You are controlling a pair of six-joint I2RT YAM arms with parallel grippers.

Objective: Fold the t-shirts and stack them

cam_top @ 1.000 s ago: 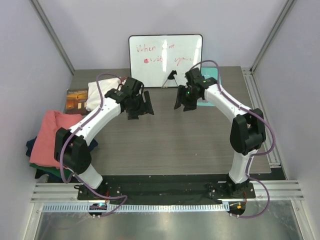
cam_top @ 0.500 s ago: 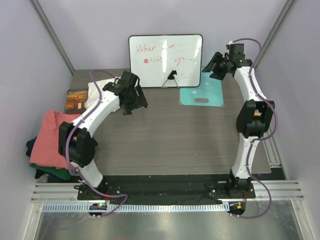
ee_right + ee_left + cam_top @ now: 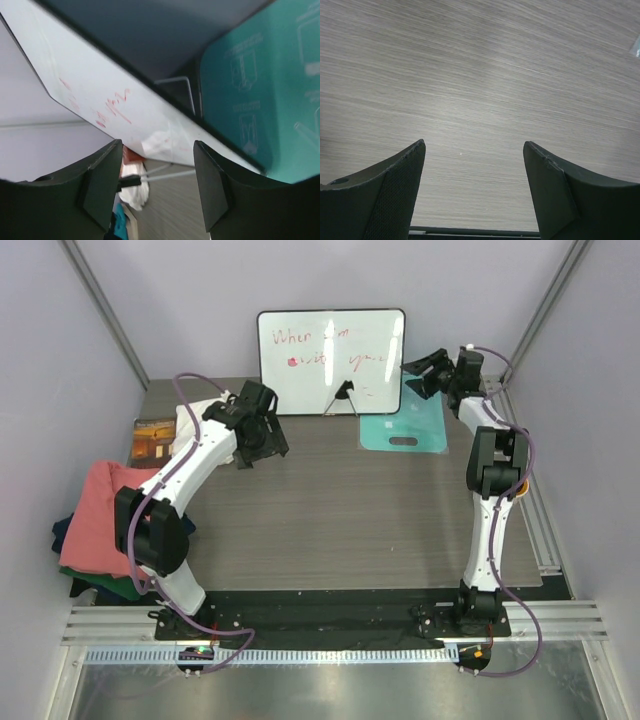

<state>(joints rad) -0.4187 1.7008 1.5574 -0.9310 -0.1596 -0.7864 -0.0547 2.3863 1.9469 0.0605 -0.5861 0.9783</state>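
- The left gripper (image 3: 264, 446) is hovering over the bare table (image 3: 350, 510), left of the middle. Its fingers (image 3: 395, 195) are standing spread with nothing between them.
- The right gripper (image 3: 418, 367) is hanging raised at the far right, beside the whiteboard (image 3: 330, 360) and above the teal mat (image 3: 405, 427). Its fingers (image 3: 102, 185) are spread too and holding nothing.
- The white shirt (image 3: 197, 418) is lying bunched at the far left, just beside the left gripper.
- The salmon-pink shirt (image 3: 95, 515) is topping a loose pile at the left edge of the table. The navy shirt (image 3: 62, 530) and the dark green shirt (image 3: 100, 586) are showing under it.
- No shirt is lying spread on the middle of the table, and the step in hand is the right gripper reaching to the whiteboard's right edge.
- The next move is calling for the right gripper to push the whiteboard a little to the left. The right arm would need to come down and nearer to help flatten a shirt.
- Red handwriting is showing on the whiteboard. The first word looks like "When"; the rest is too faint to read.
- The mat is carrying printed diagrams with captions too small to read.
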